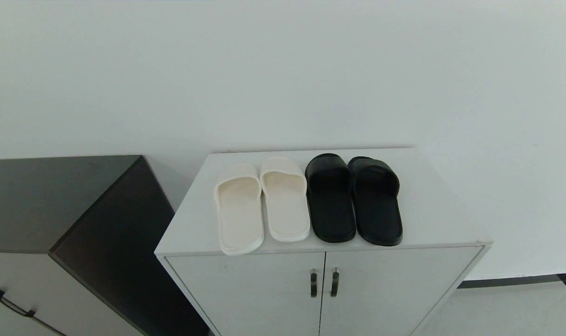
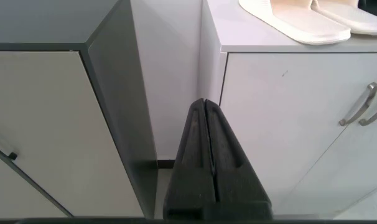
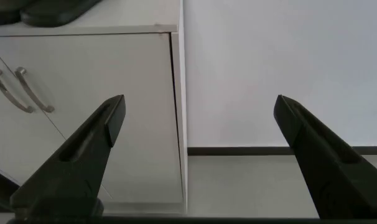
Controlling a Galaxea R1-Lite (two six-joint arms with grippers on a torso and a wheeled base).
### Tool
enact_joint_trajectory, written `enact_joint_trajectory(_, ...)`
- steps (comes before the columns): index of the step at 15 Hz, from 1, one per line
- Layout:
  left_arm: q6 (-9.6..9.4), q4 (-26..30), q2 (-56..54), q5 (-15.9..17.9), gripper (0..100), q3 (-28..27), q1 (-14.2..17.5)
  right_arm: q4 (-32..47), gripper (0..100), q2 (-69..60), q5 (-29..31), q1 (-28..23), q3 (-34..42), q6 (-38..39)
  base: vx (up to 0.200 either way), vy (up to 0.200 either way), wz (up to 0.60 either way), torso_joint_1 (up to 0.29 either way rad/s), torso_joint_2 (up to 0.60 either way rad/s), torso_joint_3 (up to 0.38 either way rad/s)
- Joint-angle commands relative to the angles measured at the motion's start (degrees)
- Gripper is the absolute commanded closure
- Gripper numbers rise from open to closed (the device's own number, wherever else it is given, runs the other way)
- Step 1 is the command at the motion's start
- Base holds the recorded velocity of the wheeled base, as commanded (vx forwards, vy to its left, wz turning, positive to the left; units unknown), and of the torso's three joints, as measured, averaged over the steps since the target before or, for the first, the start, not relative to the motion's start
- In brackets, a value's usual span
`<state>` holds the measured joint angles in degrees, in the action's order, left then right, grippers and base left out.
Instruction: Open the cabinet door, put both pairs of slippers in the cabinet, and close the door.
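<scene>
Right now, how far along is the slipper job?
Done: nothing. The cabinet doors are shut; white slippers and black slippers sit on its top. In hand: nothing; left hand shut, right hand open, both empty facing the cabinet front. Left: open a door, stow both pairs, close it.

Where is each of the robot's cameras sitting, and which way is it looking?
Head view: up on the robot's head, looking forward and down at the white cabinet, with white slippers and black slippers on top.
Left wrist view: on the left wrist, low, facing the left door; the left tool shows, shut.
Right wrist view: on the right wrist, low, facing the right door; the right tool shows, open.
Shared: the door handles show in all three views.
</scene>
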<state>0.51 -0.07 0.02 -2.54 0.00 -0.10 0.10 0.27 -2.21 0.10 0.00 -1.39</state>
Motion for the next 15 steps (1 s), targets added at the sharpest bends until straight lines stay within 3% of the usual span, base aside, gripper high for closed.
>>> enact_joint_trajectory(1, -0.07, -0.01, 0.06, -0.01, 100, 0.00, 0.01, -0.10, 0, 0.08, -0.08, -0.01, 0.00, 0.07, 0.000, 0.000, 0.00, 0.000, 0.00, 0.000)
enact_joint_trajectory(2, -0.42, -0.01, 0.06, 0.16, 100, 0.00, 0.01, -0.36, 0, 0.35, -0.08, -0.01, -0.44, -0.63, 0.000, 0.000, 0.00, 0.000, 0.00, 0.000)
enact_joint_trajectory(3, -0.69, -0.01, 0.06, 0.25, 100, 0.00, 0.01, -1.68, 0, 5.53, -0.08, 0.17, -9.32, 4.20, 0.000, 0.000, 0.00, 0.000, 0.00, 0.000)
enact_joint_trajectory(4, -0.69, -0.01, 0.06, 0.25, 100, 0.00, 0.01, -1.68, 0, 7.29, -0.08, 0.25, -12.13, 6.40, 0.000, 0.000, 0.00, 0.000, 0.00, 0.000)
enact_joint_trajectory(5, -0.60, -0.01, 0.06, 0.16, 100, 0.00, 0.01, -0.36, 0, 18.28, -3.86, 1.40, -22.06, 13.87, 0.000, 0.000, 0.00, 0.000, 0.00, 0.000)
enact_joint_trajectory(8, -0.69, -0.01, -0.02, -0.01, 100, 0.00, 0.01, -4.40, 0, 34.80, -8.43, 3.51, -19.42, 9.30, 0.000, 0.000, 0.00, 0.000, 0.00, 0.000)
enact_joint_trajectory(9, -1.22, -0.01, -0.02, -0.19, 100, 0.00, 0.01, -12.75, 0, 45.96, -7.99, 10.98, -19.69, 11.94, 0.000, 0.000, 0.00, 0.000, 0.00, 0.000)
enact_joint_trajectory(11, -2.45, 0.07, -0.02, -0.10, 100, 0.00, 0.01, -22.77, 0, 56.16, -2.63, 20.12, -21.27, 16.07, 0.000, 0.000, 0.00, 0.000, 0.00, 0.000)
enact_joint_trajectory(12, -2.36, 0.07, 0.06, -0.10, 100, 0.00, 0.01, -28.31, 0, 62.84, 5.72, 27.94, -22.85, 17.39, 0.000, 0.000, 0.00, 0.000, 0.00, 0.000)
enact_joint_trajectory(14, -2.36, 0.07, -0.02, -0.10, 100, 0.00, 0.01, -32.00, 0, 70.75, 17.06, 39.19, -28.39, 17.83, 0.000, 0.000, 0.00, 0.000, 0.00, 0.000)
enact_joint_trajectory(15, -2.45, 0.07, -0.02, -0.10, 100, 0.00, 0.01, -31.39, 0, 72.15, 18.38, 40.77, -30.41, 17.83, 0.000, 0.000, 0.00, 0.000, 0.00, 0.000)
